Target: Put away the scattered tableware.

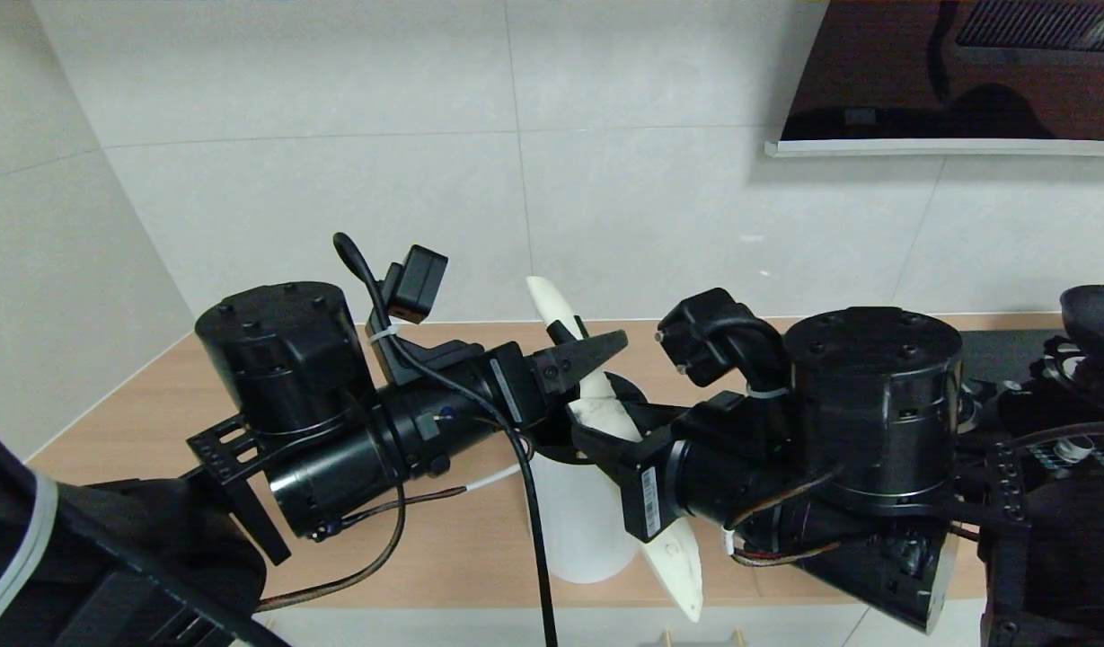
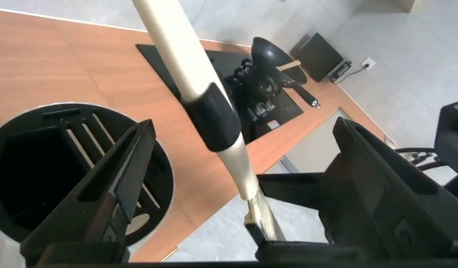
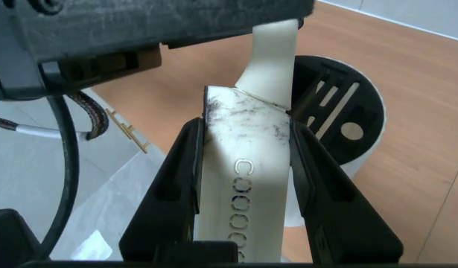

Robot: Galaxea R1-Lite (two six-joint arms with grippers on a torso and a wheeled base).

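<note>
— What is nearest?
— The pointed end of the white knife [image 1: 675, 562], hanging low past the front edge of the counter [image 1: 156, 404].
— Who has hold of it?
— The right gripper [image 3: 247, 193]. Its two fingers are closed tight on the flat part of the knife, one on each side, well above that pointed end.
— And the left gripper [image 2: 243, 130]?
— It is spread wide. The knife's handle passes between its fingers, and I see no contact with either.
— How does the knife lie?
— Tilted in the air, with the handle pointing up toward the wall [image 1: 659, 198]. It crosses over the top of the holder [image 1: 583, 530].
— Describe the holder.
— It is a white tub with a black divided top, upright on the wooden counter. Its slots are empty.
— Anything farther back?
— A black cooktop is on the counter to the right, well apart from the holder. A black wok [image 2: 269, 52] is on it among other dark tools I cannot make out.
</note>
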